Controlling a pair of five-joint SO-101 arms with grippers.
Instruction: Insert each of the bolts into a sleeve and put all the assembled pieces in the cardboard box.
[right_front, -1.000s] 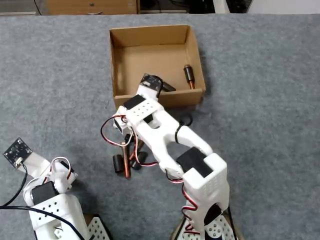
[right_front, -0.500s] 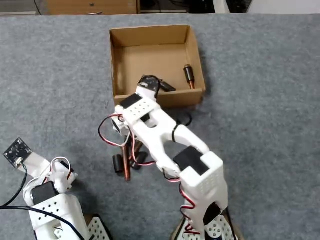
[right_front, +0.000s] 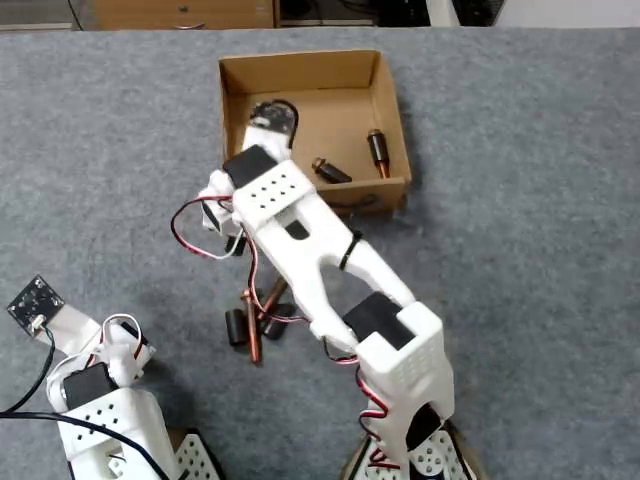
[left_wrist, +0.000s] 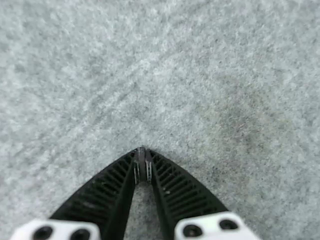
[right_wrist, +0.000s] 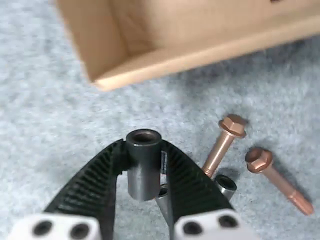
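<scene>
While the right gripper (right_wrist: 144, 152) clamps a black sleeve (right_wrist: 143, 172) upright just outside the near-left corner of the cardboard box (right_front: 232, 130), a copper bolt (right_wrist: 224, 142) and a second bolt (right_wrist: 274, 179) lie loose on the carpet (right_front: 520, 150) beside a spare sleeve (right_wrist: 226, 185). Two assembled pieces (right_front: 331, 170) rest inside the box. At the near left, the left gripper (left_wrist: 142, 167) is pinched together on nothing. Assembly seems to be the step in hand, and next a bolt's shank must line up with the sleeve's bore.

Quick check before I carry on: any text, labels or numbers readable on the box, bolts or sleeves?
None readable. The cardboard box has plain walls, the bolts show no legible marks, and the sleeve in the right gripper is bare black.
</scene>
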